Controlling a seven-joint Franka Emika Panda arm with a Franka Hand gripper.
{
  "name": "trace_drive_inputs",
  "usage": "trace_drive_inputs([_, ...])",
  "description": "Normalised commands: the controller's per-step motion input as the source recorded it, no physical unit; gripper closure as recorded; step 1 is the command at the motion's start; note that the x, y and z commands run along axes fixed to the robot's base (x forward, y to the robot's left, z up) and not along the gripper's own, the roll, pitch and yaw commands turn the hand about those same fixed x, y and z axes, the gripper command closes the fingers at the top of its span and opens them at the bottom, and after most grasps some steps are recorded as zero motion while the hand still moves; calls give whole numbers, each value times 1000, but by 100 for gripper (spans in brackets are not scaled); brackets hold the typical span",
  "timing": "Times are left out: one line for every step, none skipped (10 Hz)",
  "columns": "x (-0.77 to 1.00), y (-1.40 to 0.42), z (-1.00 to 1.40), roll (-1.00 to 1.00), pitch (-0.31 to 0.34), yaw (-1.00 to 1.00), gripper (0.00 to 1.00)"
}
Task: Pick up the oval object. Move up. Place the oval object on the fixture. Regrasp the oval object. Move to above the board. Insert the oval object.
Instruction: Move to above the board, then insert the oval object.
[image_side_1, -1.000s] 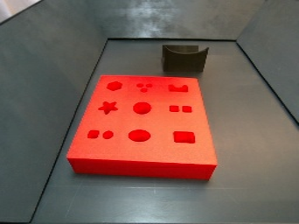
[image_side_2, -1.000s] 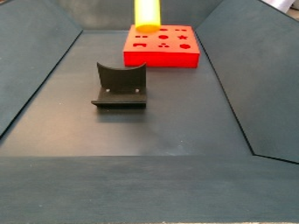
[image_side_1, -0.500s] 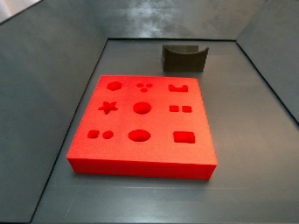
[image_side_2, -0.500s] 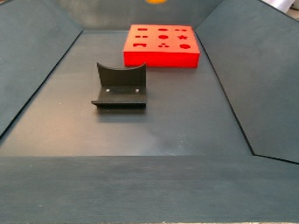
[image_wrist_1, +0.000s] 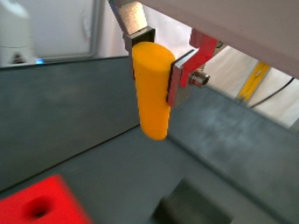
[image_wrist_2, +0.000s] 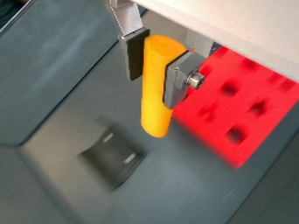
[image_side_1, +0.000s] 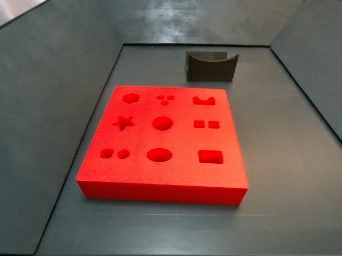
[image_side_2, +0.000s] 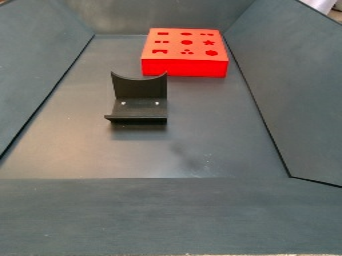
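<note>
My gripper (image_wrist_1: 162, 63) (image_wrist_2: 155, 63) is shut on the oval object (image_wrist_1: 152, 92) (image_wrist_2: 156, 92), a yellow-orange peg that hangs upright between the fingers, high above the floor. The gripper and peg are out of frame in both side views. The red board (image_side_1: 163, 135) (image_side_2: 185, 51) with its shaped holes lies on the floor and shows partly in both wrist views (image_wrist_1: 41, 199) (image_wrist_2: 239, 109). The dark fixture (image_side_1: 211, 65) (image_side_2: 136, 98) stands apart from the board and appears blurred in a wrist view (image_wrist_2: 114, 156).
Grey sloping walls (image_side_2: 47, 90) (image_side_1: 54, 70) enclose the dark floor on all sides. Beyond the enclosure, a white object and a yellow bar (image_wrist_1: 253, 80) show in a wrist view.
The peg rose out of the top of a side view: its lower part showed above the board, then only a sliver, now nothing. Board and fixture have not moved.
</note>
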Motion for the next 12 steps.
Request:
trace_drive_inputs([-152,-1000,215,-1000,29,-1,100])
trace_drive_inputs([-151,-1000,213,-1000,28,-6,100])
trace_drive_inputs([-149,-1000,214,-948,27,1,100])
trace_drive_inputs([-135,-920,199,-621,10,-6,100])
trace_drive_inputs([-86,-529,114,-330,1,-9,100])
trace_drive_inputs([-56,-375,84,-251,7,0,100])
trace_drive_inputs([-18,-171,39,-135,0,-3,100])
trace_drive_inputs([-63,-23,-49,-34,0,0,100])
trace_drive_inputs([-57,-9,-20,-7,0,0,100])
trace_drive_inputs([0,-37,-169,7,-30,0,100])
trace_drive_inputs([289,-131,-1000,0,6,86,100])
trace_drive_inputs([449,-80,-1000,0,0,6,100])
